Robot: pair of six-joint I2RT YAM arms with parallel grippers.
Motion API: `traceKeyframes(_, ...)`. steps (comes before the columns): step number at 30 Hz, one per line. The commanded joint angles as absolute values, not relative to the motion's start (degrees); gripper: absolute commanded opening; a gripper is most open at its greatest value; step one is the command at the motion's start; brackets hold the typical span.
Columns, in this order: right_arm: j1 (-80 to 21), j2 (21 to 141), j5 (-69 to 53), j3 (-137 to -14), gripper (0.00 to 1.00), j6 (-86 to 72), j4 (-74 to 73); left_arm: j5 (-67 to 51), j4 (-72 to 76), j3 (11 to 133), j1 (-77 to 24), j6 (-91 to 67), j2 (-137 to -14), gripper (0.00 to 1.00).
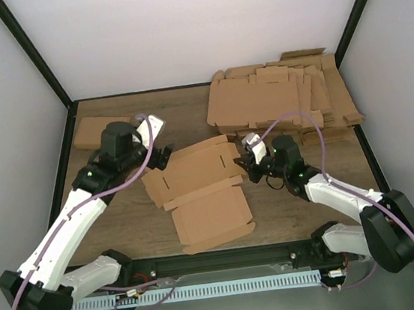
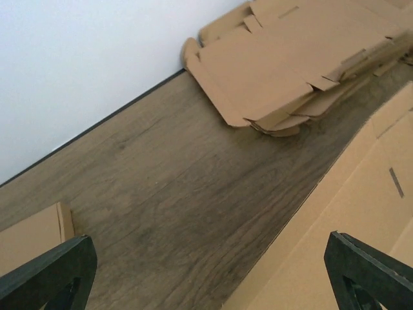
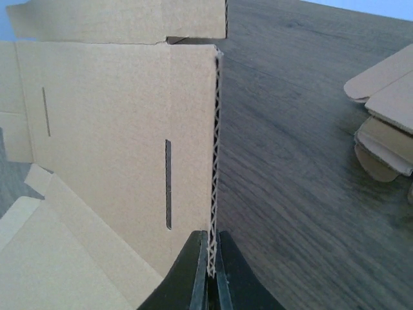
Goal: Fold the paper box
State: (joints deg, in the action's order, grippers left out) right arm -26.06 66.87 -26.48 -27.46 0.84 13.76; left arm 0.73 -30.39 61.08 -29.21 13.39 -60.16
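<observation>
Right pincer is being pinched shut on a wall edge of the paper box, panel rising just ahead-left | left pincer is being held wide open, empty, box beside it | judgement: wall is best being swung about its crease, grip firm

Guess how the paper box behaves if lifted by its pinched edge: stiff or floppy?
Probably light: the paper box is one thin corrugated sheet. Panels likely stiff, but it should hinge at creases, so far flaps may sag. The right end effector pinches only an edge, so it may swing.
</observation>
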Motion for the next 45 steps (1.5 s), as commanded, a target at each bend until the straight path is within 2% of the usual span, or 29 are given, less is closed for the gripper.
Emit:
traceKeyframes(1, -26.37, 69.2, -25.55, -30.81, 0.01, 8.1, 16.7, -4.82, -35.83, 67.19, -29.0, 20.59, -63.07, 0.99)
traceKeyframes(15, -26.36, 71.61, -27.68, -30.67, 0.01, 9.04, 17.35, -14.99, -37.82, 71.82, -29.0, 25.78, -71.62, 1.0)
traceKeyframes(23, -26.42, 70.32, -28.04, -30.15, 0.01, 9.32, 16.96, -12.5, -34.8, 69.64, -28.96, 27.71, -73.21, 0.99)
traceKeyframes(31, -26.37, 70.25, -28.88, -30.06, 0.01, 9.32, 17.8, -18.06, -32.4, 66.5, -29.09, 32.06, -71.89, 1.0)
traceKeyframes(37, -26.32, 70.42, -30.2, -30.11, 0.01, 9.22, 18.62, -14.9, -32.82, 66.08, -29.09, 32.34, -73.4, 1.0)
traceKeyframes(41, -26.41, 70.05, -30.56, -29.67, 0.01, 9.23, 19.19, -15.04, -32.64, 66.08, -29.09, 32.87, -74.12, 0.95)
traceKeyframes(45, -26.37, 70.23, -31.14, -29.78, 0.01, 9.05, 19.31, -15.27, -32.72, 66.52, -29.09, 33.7, -75.14, 0.86)
